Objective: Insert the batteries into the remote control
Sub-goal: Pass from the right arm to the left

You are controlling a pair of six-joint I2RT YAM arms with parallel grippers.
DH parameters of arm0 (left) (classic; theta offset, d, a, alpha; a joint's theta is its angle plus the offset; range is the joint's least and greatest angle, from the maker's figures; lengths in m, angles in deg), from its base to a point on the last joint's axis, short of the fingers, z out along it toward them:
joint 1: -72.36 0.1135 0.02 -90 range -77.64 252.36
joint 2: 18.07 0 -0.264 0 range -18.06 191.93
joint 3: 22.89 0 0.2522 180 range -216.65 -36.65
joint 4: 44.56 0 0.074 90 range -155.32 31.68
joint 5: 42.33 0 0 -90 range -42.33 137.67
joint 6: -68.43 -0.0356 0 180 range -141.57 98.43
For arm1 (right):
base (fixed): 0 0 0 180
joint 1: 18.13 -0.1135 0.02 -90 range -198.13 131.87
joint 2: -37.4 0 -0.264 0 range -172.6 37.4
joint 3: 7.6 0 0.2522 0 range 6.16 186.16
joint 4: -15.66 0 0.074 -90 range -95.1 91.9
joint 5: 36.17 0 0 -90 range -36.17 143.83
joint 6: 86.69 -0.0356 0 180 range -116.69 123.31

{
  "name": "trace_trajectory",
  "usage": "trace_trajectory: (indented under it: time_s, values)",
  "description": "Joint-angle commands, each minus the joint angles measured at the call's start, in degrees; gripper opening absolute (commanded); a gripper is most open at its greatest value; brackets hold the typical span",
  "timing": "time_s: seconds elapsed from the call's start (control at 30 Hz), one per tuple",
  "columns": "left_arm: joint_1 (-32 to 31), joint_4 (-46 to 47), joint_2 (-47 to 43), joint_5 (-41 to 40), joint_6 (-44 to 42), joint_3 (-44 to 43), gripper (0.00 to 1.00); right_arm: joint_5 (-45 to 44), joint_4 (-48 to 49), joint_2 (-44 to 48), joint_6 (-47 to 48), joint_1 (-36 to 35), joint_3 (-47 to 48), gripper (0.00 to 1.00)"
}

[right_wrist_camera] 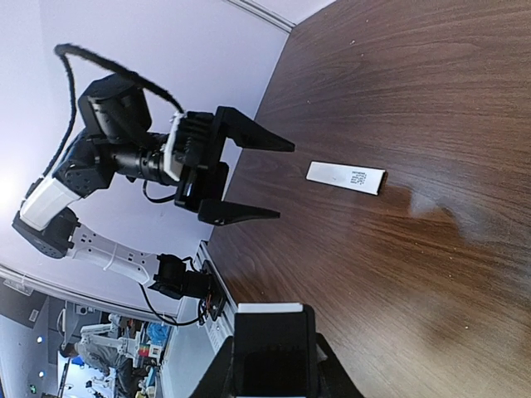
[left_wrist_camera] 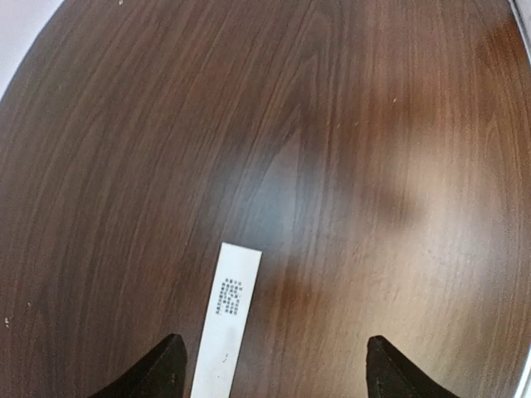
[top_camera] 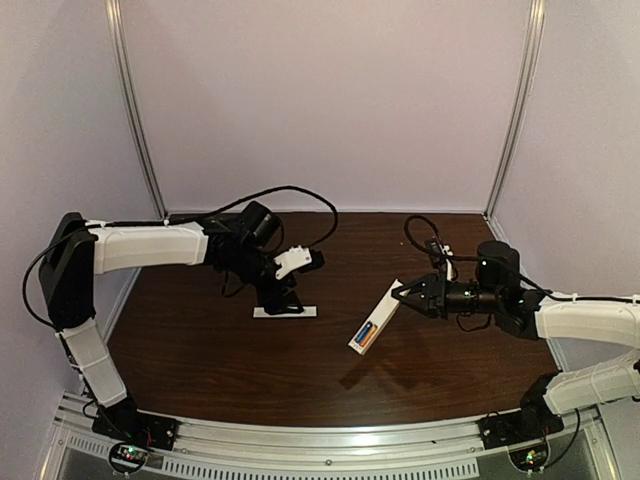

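My right gripper (top_camera: 405,293) is shut on the far end of the remote control (top_camera: 377,316), a slim white bar held tilted above the table. The batteries show at its lower end, one blue (top_camera: 372,327) and one orange (top_camera: 365,340), seated in the remote. In the right wrist view the remote's dark end (right_wrist_camera: 274,344) sits between my fingers, and the batteries are hidden. My left gripper (top_camera: 277,298) is open and empty, pointing down over the thin white cover strip (top_camera: 285,312), which lies flat on the table. The strip (left_wrist_camera: 226,327) lies just inside my left finger (left_wrist_camera: 162,373).
The dark wood table (top_camera: 200,345) has a metal rail along its near edge and pale walls behind. The left arm's black cable (top_camera: 300,192) arcs over the far left of the table. The left gripper (right_wrist_camera: 265,178) also shows in the right wrist view, beside the strip (right_wrist_camera: 346,176).
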Motion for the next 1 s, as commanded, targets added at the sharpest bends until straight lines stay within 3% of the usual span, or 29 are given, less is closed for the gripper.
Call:
trace_trajectory:
  time_s: [0.0,0.1,0.2,0.33,0.57,0.73,0.97]
  values:
    - [-0.45,5.38,-2.20,-5.15,2.90,1.27,0.76,-1.23,4.15,-1.10,-0.90,0.34,-0.62,0.00]
    - [-0.37,3.57,-0.31,-5.53,1.66,-1.02,0.74,-2.17,5.82,-2.51,-1.05,0.35,-1.29,0.00]
    - [-1.21,5.01,-1.61,5.44,2.33,-2.04,0.75,-3.43,7.41,-4.13,-0.85,0.37,-2.02,0.00]
    - [-7.54,10.23,-5.18,0.39,8.33,0.52,0.78,-7.03,9.56,-4.49,-1.95,0.30,-3.00,0.00]
    - [-14.61,18.22,-5.86,-1.33,24.02,2.70,0.82,-11.29,14.23,-4.88,-5.33,0.19,-4.78,0.00]
    - [-17.51,20.66,-3.17,-5.59,29.92,1.09,0.81,-13.31,15.74,-4.38,-6.87,-0.25,-5.90,0.00]
    - [-19.50,19.68,1.69,-10.48,31.37,-3.48,0.81,-14.35,16.22,-4.05,-8.01,-0.84,-5.79,0.00]
